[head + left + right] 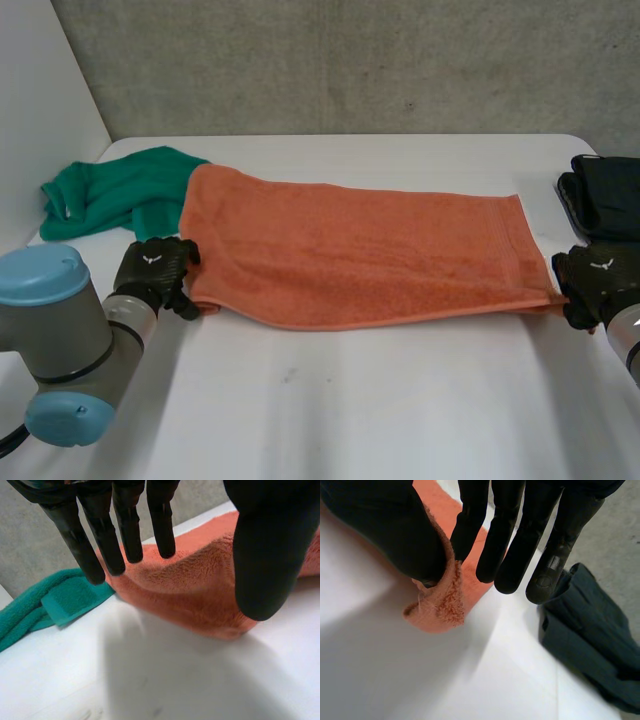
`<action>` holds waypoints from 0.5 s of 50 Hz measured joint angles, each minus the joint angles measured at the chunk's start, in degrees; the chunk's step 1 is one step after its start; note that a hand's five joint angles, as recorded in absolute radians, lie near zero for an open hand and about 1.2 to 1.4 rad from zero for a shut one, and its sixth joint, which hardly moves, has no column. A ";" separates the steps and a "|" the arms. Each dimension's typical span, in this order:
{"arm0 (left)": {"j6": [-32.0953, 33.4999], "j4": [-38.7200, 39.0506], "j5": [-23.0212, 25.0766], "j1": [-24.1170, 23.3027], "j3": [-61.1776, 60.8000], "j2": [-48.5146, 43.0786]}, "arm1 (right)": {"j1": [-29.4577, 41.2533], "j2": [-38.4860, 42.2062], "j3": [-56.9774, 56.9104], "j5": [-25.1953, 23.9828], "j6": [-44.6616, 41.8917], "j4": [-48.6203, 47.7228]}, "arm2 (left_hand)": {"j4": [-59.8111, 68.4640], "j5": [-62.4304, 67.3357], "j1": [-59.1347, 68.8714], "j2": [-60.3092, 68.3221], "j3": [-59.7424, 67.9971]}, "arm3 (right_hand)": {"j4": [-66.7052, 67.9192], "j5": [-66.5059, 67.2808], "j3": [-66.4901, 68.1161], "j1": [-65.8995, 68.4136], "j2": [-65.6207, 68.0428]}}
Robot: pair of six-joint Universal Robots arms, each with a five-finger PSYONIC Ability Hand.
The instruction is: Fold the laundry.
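Both near corners of the orange towel (pixel 360 250), flat on the white table (pixel 350 420), have a hand: left hand (pixel 155 268) and right hand (pixel 592 280). In the left wrist view, straight fingers (pixel 105 540) and thumb stand apart around the corner, seemingly unclamped. In the right wrist view, the thumb pinches the corner against the fingers (pixel 470 525).

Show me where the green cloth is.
In the head view the green cloth lies bunched at the table's far left, against the orange towel's left end, just beyond the left hand.
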 measured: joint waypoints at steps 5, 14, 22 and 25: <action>-2.45 -2.24 -0.09 -0.48 -0.12 2.46 | -0.09 -3.64 -2.06 -0.01 0.15 1.92 | -3.58 -3.43 -3.33 -3.25 -3.72 | 0.00 0.00 0.00 0.00 0.00; -3.88 -7.93 -0.17 -0.58 -1.58 6.68 | -0.90 -5.76 -8.05 -0.51 0.30 5.67 | -4.69 -4.56 -4.04 -4.47 -4.76 | 0.02 0.00 0.00 0.00 0.00; -3.90 -9.28 -0.02 -1.31 -1.43 4.82 | -1.89 -4.28 -9.23 -0.71 -0.04 6.16 | -2.10 -1.46 -3.72 -2.58 -3.32 | 0.02 0.00 0.00 0.00 0.00; -3.89 -9.02 -0.10 -2.19 -0.81 3.39 | -1.98 -3.91 -9.20 -0.77 0.03 6.08 | -2.10 -1.46 -3.72 -2.56 -3.32 | 0.02 0.00 0.00 0.00 0.00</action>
